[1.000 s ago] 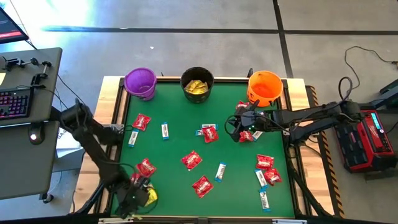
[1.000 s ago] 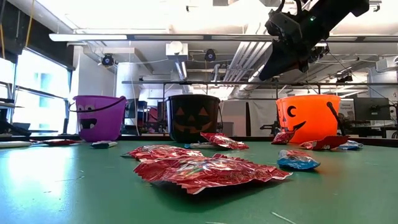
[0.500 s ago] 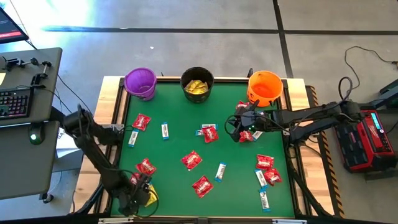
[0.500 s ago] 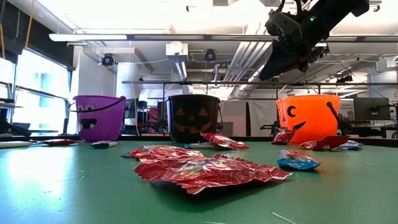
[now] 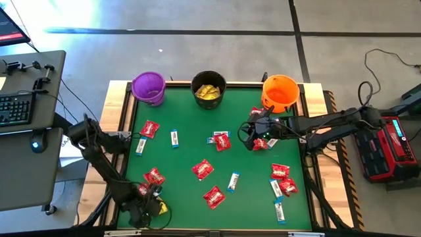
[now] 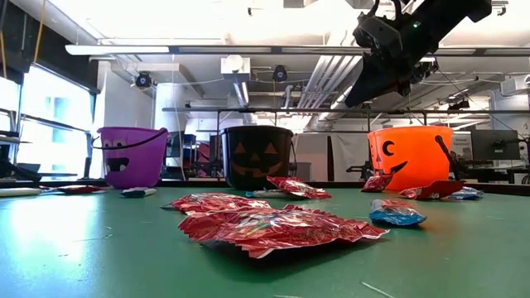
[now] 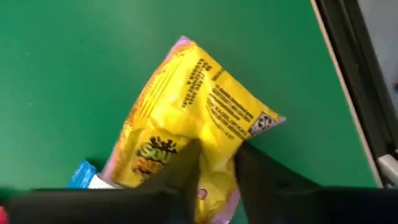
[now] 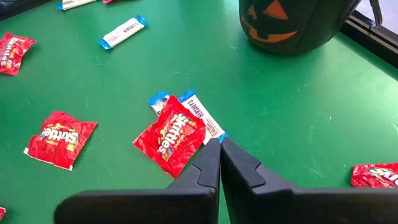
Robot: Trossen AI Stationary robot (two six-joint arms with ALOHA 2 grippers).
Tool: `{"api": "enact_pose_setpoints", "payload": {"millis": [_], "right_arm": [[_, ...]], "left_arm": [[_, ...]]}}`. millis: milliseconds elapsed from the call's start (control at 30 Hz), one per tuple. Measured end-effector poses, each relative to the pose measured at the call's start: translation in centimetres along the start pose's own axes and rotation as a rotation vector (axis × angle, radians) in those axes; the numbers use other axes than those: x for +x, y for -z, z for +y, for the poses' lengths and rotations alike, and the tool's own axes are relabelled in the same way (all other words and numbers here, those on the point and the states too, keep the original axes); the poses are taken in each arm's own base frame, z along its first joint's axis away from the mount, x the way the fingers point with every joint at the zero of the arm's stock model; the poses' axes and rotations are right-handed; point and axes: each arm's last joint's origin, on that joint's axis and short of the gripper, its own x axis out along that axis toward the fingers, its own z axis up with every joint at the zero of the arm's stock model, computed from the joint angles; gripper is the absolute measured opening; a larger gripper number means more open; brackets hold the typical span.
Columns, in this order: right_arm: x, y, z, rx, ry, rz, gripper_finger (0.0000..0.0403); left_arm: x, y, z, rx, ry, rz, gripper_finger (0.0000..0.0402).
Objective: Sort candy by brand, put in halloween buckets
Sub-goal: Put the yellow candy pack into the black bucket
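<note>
At the table's near left corner, the left gripper (image 7: 214, 171), open a moment ago, now pinches a yellow packet (image 7: 186, 124).

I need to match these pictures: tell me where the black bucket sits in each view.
High view: black bucket at the table's far edge, middle of the three pails.
Low view: centre background, between purple and orange.
Left wrist view: not in it.
Right wrist view: upper right.
Shared landmark: its orange jack-o'-lantern face, plain in the low and right wrist views.
</note>
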Motion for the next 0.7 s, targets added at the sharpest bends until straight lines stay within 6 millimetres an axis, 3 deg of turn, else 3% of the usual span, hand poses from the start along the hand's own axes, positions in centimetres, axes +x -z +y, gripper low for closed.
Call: {"api": "enact_pose_setpoints", "payload": {"millis": [133,367,533,700], "right_arm": [[0.0,0.0,0.0,-0.012,0.000,0.000,0.0000],[0.0,0.0,0.0,-0.026,0.000,0.000,0.0000],[0.0,0.0,0.0,-0.026,0.003,-0.002,0.0000],[0.0,0.0,0.0,-0.027,0.009,-0.005,0.0000]], "left_arm": [[-0.5,-1.3,0.4,-0.074,0.061,0.013,0.0013],[-2.1,-3.7,2.1,-0.168,0.043,0.028,0.0009],[-3.9,-5.0,5.0,-0.270,0.044,-0.005,0.0002],[-6.1,-5.6,9.7,-0.380,-0.005,-0.026,0.0000]]}}
